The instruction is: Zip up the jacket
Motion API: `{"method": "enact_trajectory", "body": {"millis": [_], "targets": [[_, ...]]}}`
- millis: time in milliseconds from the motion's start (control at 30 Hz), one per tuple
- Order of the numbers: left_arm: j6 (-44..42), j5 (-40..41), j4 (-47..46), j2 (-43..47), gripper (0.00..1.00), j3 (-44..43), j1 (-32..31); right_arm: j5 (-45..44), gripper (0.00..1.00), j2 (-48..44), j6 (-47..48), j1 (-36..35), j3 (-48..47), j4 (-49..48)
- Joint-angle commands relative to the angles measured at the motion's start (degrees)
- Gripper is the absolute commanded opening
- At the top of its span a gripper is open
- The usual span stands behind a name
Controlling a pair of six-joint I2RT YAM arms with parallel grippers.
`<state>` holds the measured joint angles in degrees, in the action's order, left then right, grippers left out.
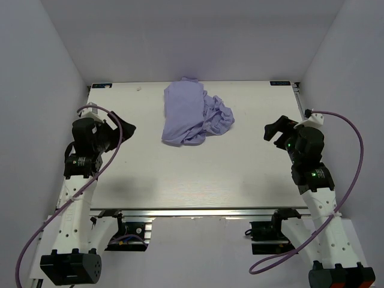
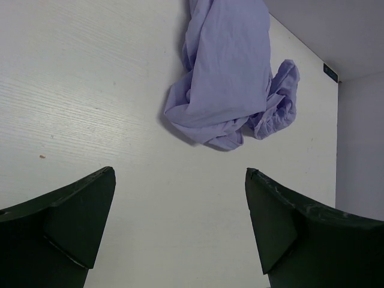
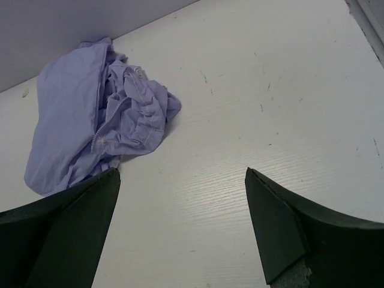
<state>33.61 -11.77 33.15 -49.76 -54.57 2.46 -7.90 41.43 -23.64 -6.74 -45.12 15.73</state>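
At the left edge of the white wood-grain tabletop [image 1: 198, 174], the left arm's black two-finger gripper [image 1: 125, 128] is hanging well above the surface. Its jaws are standing wide apart with nothing between them, and it is pointing inward across the table. Toward the far edge, about midway across the table, the crumpled lavender thin-fabric jacket [image 1: 193, 114] is lying in a bunched heap, well apart from both grippers. Its smoother, flatter panel is facing the left side, while its gathered, wrinkly folds are spilling out to the right. In the right wrist view a pale zipper track [image 3: 108, 123] is showing along a fold near the middle of the heap, running slantwise down toward the near side. At the right edge of the table, the right arm's black two-finger gripper [image 1: 275, 132] is hovering over the bare surface, its jaws likewise spread wide and empty, and it is aiming inward toward the jacket.
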Motion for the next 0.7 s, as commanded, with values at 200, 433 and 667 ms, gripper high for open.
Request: {"method": "enact_trajectory", "body": {"millis": [200, 433, 667], "targets": [[0.14, -11.23, -4.4, -3.76, 0.98, 5.6, -0.26, -5.54, 0.89, -0.57, -3.34, 0.24, -0.31, 2.2], [1.11, 0.74, -8.62, -15.79, 0.98, 5.62, -14.3, 1.74, 0.9, 3.47, -2.82, 0.33, -0.76, -0.34], [-1.61, 1.48, -12.84, -34.24, 0.98, -2.2, -18.8, 13.26, 0.89, 17.59, -1.59, -2.03, -3.3, -7.37]]}}
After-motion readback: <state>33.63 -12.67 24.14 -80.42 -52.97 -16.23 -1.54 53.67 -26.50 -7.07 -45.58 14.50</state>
